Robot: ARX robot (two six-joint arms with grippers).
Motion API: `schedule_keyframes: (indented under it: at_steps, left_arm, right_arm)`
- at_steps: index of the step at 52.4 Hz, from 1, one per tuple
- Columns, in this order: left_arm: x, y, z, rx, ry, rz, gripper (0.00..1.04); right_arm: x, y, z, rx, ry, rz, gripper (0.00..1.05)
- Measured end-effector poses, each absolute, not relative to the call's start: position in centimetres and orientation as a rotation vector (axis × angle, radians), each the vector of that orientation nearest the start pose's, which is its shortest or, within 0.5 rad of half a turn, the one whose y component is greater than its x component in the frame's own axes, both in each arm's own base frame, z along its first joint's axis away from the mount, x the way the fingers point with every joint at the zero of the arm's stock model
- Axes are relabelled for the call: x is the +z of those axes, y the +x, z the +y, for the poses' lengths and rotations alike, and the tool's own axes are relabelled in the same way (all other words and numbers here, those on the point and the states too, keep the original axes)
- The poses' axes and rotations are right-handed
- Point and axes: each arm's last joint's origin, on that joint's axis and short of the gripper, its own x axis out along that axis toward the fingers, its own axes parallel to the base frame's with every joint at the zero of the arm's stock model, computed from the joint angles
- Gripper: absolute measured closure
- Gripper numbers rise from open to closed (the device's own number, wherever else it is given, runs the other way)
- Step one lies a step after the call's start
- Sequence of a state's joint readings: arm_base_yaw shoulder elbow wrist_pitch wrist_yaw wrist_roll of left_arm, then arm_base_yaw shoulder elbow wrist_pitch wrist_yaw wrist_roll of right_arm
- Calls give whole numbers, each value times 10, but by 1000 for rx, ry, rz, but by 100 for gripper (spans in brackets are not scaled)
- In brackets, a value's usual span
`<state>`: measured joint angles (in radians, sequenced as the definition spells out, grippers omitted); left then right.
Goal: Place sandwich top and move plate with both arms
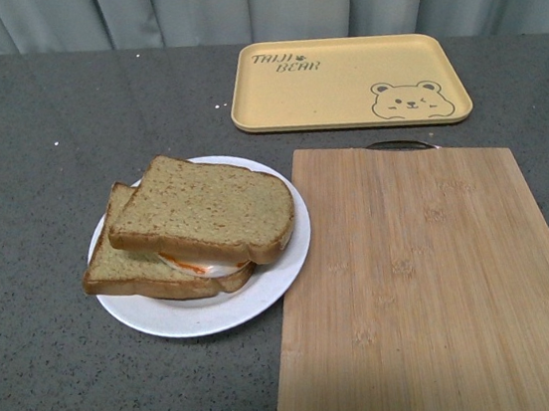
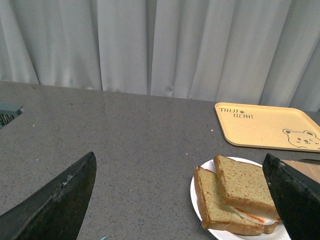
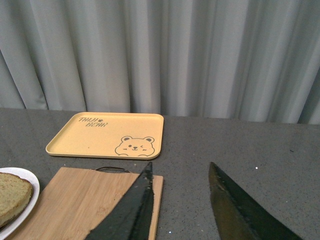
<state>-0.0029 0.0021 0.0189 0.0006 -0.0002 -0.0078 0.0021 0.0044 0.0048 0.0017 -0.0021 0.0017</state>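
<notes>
The sandwich top (image 1: 205, 209), a tan speckled slice with a domed end, lies skewed on a squarer lower slice (image 1: 127, 267), with fried egg (image 1: 202, 266) showing between them. Both rest on the white plate (image 1: 273, 276) left of centre on the grey table. In the left wrist view the sandwich top (image 2: 242, 182) and plate (image 2: 196, 190) sit ahead and to one side of my open left gripper (image 2: 180, 167). My open right gripper (image 3: 181, 172) hovers over the grey table beside the cutting board; the plate's rim (image 3: 27, 176) shows at that view's edge. Neither arm shows in the front view.
A bamboo cutting board (image 1: 425, 287) lies right of the plate, touching its rim. A yellow bear tray (image 1: 345, 82) lies behind it. Grey curtains hang along the table's far edge. A teal object (image 2: 7, 112) sits at the table's far left.
</notes>
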Motion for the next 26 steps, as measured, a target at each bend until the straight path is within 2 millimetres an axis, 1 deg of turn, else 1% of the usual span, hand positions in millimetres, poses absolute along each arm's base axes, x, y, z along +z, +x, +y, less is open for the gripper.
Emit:
schedule_keyframes:
  at_steps: [2, 6, 9, 11, 12, 13, 14, 16, 17, 19, 20, 23, 26]
  left_arm:
    - [170, 97, 0, -3, -8, -17, 7]
    - [170, 97, 0, -3, -8, -17, 7]
    - [170, 97, 0, -3, -8, -17, 7]
    - [170, 97, 0, -3, -8, -17, 7]
    - [170, 97, 0, -3, -8, -17, 7]
    - [170, 97, 0, -3, -8, -17, 7]
    - [170, 97, 0, -3, -8, -17, 7]
    - [170, 97, 0, -3, -8, -17, 7]
    - [170, 97, 0, -4, -14, -10, 7]
    - [169, 97, 0, -6, -60, 95, 7]
    - [168, 98, -1, -4, -67, 133, 7]
    - [164, 102, -1, 24, -153, 324, 7]
    - [157, 109, -3, 46, -230, 420, 7]
  right_arm:
    - [165, 98, 0, 4, 2, -2, 62]
    - [165, 98, 0, 4, 2, -2, 48]
    - [165, 98, 0, 4, 2, -2, 41]
    - [165, 98, 0, 4, 2, -2, 34]
    - [165, 98, 0, 4, 2, -2, 28]
    - [165, 98, 0, 4, 2, -2, 27]
    - [165, 98, 0, 4, 2, -2, 21]
    - [165, 98, 0, 4, 2, -2, 16]
    - [165, 98, 0, 4, 2, -2, 14]
    - [165, 98, 0, 4, 2, -2, 8]
    - [165, 98, 0, 4, 3, -2, 8]
    - [165, 98, 0, 4, 2, -2, 10]
    - [165, 98, 0, 4, 2, -2, 10]
